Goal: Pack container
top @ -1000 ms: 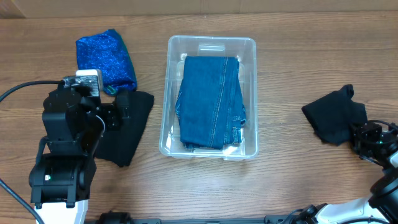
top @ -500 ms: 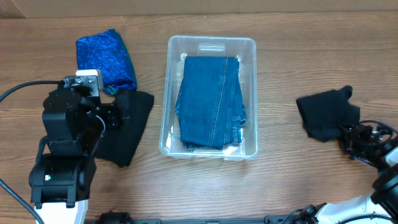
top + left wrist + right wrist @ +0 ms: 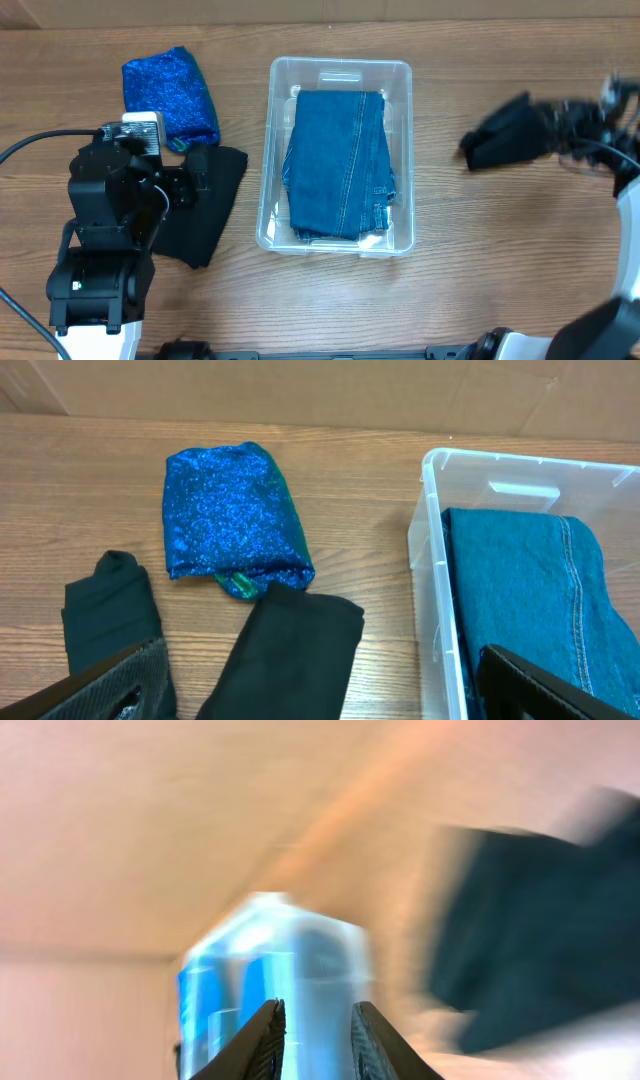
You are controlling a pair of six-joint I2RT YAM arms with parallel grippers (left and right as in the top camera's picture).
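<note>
Jeans (image 3: 340, 165) in container (image 3: 340, 65), blue bundle (image 3: 170, 95), black cloth (image 3: 205, 215)

Clear rectangular container (image 3: 340, 72), rounded corners, upright at table centre, folded blue jeans (image 3: 340, 160) lying inside

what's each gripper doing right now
left gripper: open
right gripper: part shut; cannot tell what it is doing beyond that, the views are too blurred
</note>
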